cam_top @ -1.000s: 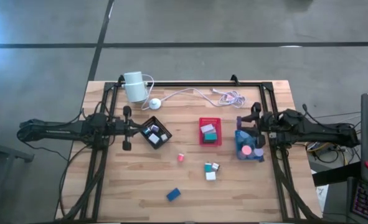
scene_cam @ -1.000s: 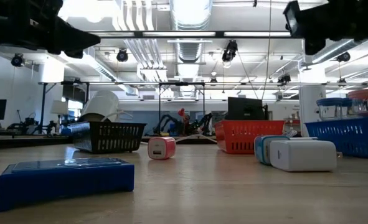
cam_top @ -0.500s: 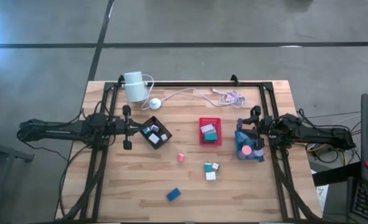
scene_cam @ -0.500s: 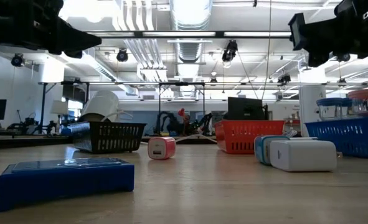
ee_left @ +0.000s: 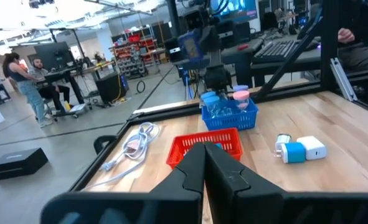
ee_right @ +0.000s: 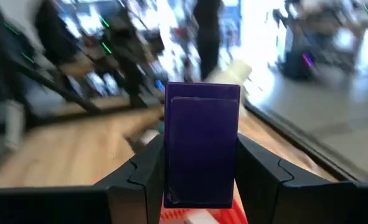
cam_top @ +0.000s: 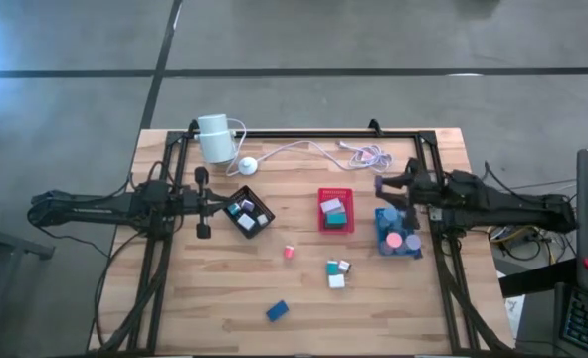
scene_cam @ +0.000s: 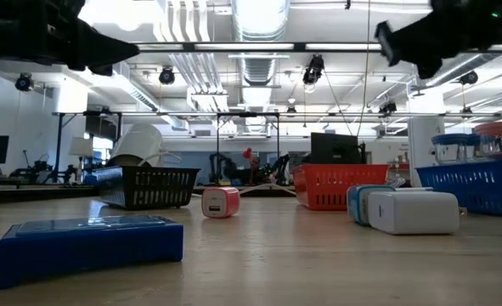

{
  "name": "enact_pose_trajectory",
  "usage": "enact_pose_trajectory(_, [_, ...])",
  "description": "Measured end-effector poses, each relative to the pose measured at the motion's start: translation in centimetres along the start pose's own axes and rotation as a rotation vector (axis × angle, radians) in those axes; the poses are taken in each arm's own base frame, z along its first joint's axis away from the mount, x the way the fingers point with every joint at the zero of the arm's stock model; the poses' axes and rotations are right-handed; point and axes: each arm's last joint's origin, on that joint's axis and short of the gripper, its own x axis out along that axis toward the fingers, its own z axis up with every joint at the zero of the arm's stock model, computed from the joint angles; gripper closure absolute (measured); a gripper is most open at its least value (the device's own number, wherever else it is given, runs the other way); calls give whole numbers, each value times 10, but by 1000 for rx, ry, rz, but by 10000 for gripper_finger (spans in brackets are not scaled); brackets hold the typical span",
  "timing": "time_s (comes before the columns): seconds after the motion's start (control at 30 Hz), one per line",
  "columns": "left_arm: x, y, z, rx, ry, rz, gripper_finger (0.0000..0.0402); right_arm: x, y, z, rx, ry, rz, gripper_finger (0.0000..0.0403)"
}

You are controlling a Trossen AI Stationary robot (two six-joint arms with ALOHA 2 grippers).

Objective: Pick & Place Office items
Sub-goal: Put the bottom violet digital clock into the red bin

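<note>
Right gripper [ee_right: 199, 180]: jaws clamped on purple block [ee_right: 202, 149], carried high near blue tray [cam_top: 398, 235], likely for sorting.
Left gripper [ee_left: 203, 163]: jaws closed, empty, waiting beside black tray [cam_top: 249, 212].
Loose items: pink block [cam_top: 289, 252], blue block [cam_top: 278, 310] on table [cam_top: 214, 288].

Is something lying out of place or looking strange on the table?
Yes. Several office items lie loose on the wood outside the trays: a pink piece, a teal and white cluster and a blue block. Nothing looks spilled or damaged.
</note>
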Motion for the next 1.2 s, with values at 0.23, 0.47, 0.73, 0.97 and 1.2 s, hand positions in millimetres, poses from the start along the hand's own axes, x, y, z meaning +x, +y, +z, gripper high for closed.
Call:
enact_pose_trajectory(0.23, [0, 1, 3, 13, -25, 6, 390, 58, 6, 22, -50, 403, -138, 262])
enact_pose_trajectory(0.47, [0, 1, 3, 13, -23, 6, 390, 126, 8, -1, -113, 746, -177, 262])
enact_pose_trajectory(0.73, [0, 1, 2, 13, -22, 5, 390, 170, 8, -33, -148, 981, -196, 262])
enact_pose_trajectory(0.97, [0, 1, 2, 13, -22, 5, 390, 183, 6, -57, -161, 1087, -203, 262])
enact_pose_trajectory(1.2, [0, 0, 2, 13, -21, 5, 390, 185, 6, -65, -169, 1117, -199, 254])
